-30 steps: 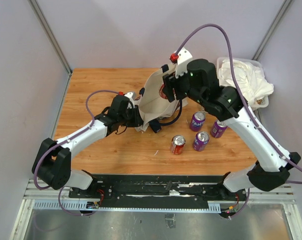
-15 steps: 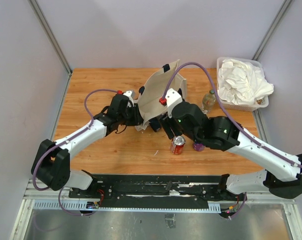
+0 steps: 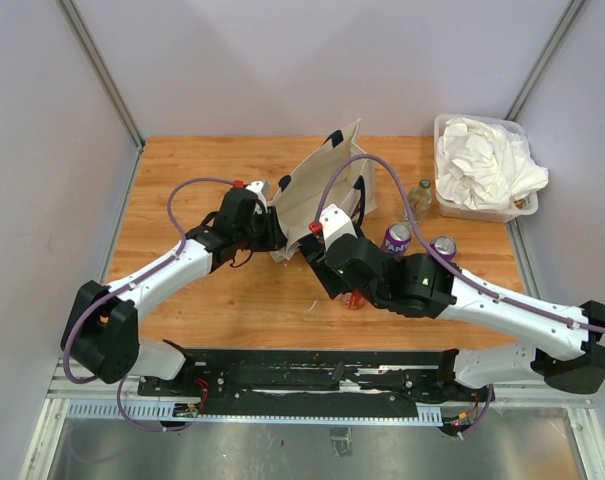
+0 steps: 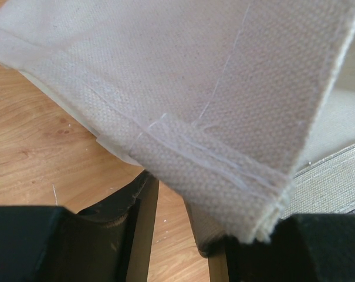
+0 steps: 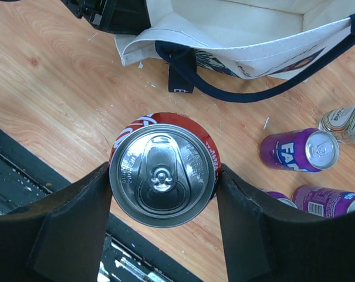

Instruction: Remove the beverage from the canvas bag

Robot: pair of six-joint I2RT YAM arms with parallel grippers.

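Red aluminium drink can [image 5: 162, 167] is just outside the cream canvas bag [image 5: 224, 23], held in the air by the right gripper [image 5: 164, 179]. Left gripper [image 4: 180, 235] straddles the bag's hem, grip unclear.

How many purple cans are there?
3. In the right wrist view: first purple can beside the small bottle; second purple can below it; third purple can half hidden by a finger. The bag may hide more.

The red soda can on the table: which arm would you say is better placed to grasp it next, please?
Right. The right tool is above the red soda can, though it holds another red can; the left tool is at the edge of the canvas bag.
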